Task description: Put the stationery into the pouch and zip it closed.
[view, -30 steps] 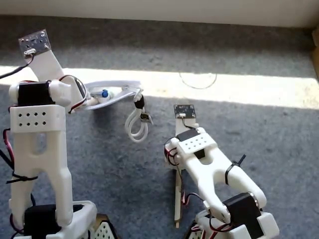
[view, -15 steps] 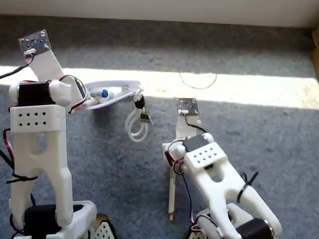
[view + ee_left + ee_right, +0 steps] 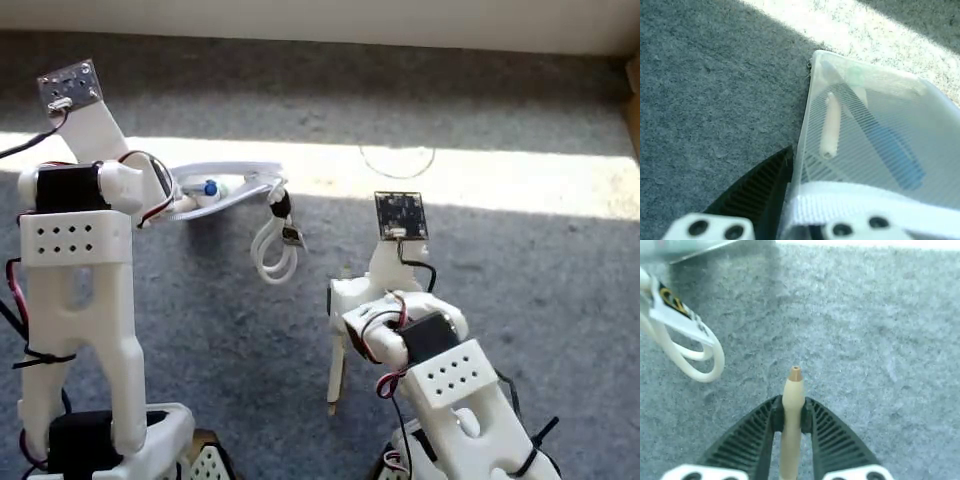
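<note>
As right end effector point(image 3: 791, 404) clamps pencil point(image 3: 794, 382), pouch point(image 3: 855, 155) shows pens point(image 3: 896, 156) inside

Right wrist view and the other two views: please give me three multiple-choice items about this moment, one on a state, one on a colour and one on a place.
1. The right gripper is: A. open and empty; B. shut on the beige pen; C. shut on an eraser.
2. The long pen inside the pouch is: A. red; B. black; C. blue.
3. The white cord loop is: A. hanging from the pouch; B. inside the pouch; C. in the right gripper.

Answers: 1 B, the pen is clamped between its jaws in the right wrist view; 2 C, blue shows through the clear wall in the left wrist view; 3 A, the high view shows it hanging from the pouch between the arms.
</note>
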`<state>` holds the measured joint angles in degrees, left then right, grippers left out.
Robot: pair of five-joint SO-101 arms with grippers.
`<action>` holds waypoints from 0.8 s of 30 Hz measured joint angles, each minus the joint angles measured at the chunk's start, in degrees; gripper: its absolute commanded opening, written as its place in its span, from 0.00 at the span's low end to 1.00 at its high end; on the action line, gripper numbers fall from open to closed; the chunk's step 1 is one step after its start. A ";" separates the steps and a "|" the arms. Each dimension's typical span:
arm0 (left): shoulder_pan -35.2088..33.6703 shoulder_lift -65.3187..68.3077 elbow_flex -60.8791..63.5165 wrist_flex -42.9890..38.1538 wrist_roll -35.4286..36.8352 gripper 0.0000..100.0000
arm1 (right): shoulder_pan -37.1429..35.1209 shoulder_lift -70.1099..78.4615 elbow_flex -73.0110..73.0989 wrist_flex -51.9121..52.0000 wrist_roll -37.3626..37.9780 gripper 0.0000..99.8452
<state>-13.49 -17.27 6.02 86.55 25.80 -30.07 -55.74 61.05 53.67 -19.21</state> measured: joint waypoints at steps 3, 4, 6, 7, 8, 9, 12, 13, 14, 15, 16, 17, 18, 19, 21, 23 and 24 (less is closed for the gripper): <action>0.00 0.00 0.00 0.00 0.00 0.04 | 0.00 -5.54 0.09 0.00 0.00 0.01; 0.00 0.00 0.00 0.00 0.00 0.04 | 0.00 -7.47 0.09 0.00 0.00 0.01; 0.00 0.00 0.00 0.00 0.00 0.04 | 0.00 -11.16 0.09 0.00 0.00 0.01; 0.00 0.00 0.00 0.00 0.00 0.04 | 0.00 -12.84 0.09 0.00 0.00 0.01; 0.00 0.00 0.00 0.00 0.00 0.04 | 0.00 -14.24 0.09 0.00 0.00 0.01; 0.00 0.00 0.00 0.00 0.00 0.04 | 0.00 -15.56 0.09 0.00 0.00 0.01; 0.00 0.00 0.00 0.00 0.00 0.04 | -0.09 -18.29 0.09 -2.46 0.00 0.01; 0.00 0.00 0.00 0.00 0.00 0.04 | -0.09 -18.90 0.09 -3.78 0.44 0.01; 0.00 0.00 0.00 0.00 0.00 0.04 | -0.09 -19.34 0.09 -5.01 1.67 0.01; 0.00 0.00 0.00 0.00 0.00 0.04 | -0.09 -19.60 0.09 -6.15 2.90 0.01; 0.00 0.00 0.00 0.00 0.00 0.04 | -0.09 -19.78 0.09 -7.12 3.87 0.01; 0.00 0.00 0.00 0.00 0.00 0.04 | -0.09 -19.96 0.09 -7.82 4.48 0.01; 0.00 0.00 0.00 0.00 0.00 0.04 | -0.09 -20.04 0.09 -8.26 4.84 0.01; 0.00 0.00 0.00 0.00 0.00 0.04 | -0.09 -20.13 0.09 -8.62 5.19 0.01; 0.00 0.00 0.00 0.00 0.00 0.04 | -0.09 -20.13 0.09 -8.97 5.54 0.01; 0.00 0.00 0.00 0.00 0.00 0.04 | -0.09 -20.13 0.09 -8.97 5.71 0.01; 0.00 0.00 0.00 0.00 0.00 0.04 | -0.09 -20.13 0.09 -9.14 5.71 0.01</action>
<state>-13.49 -17.27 6.02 86.55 25.80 -30.15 -75.87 61.14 44.53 -13.49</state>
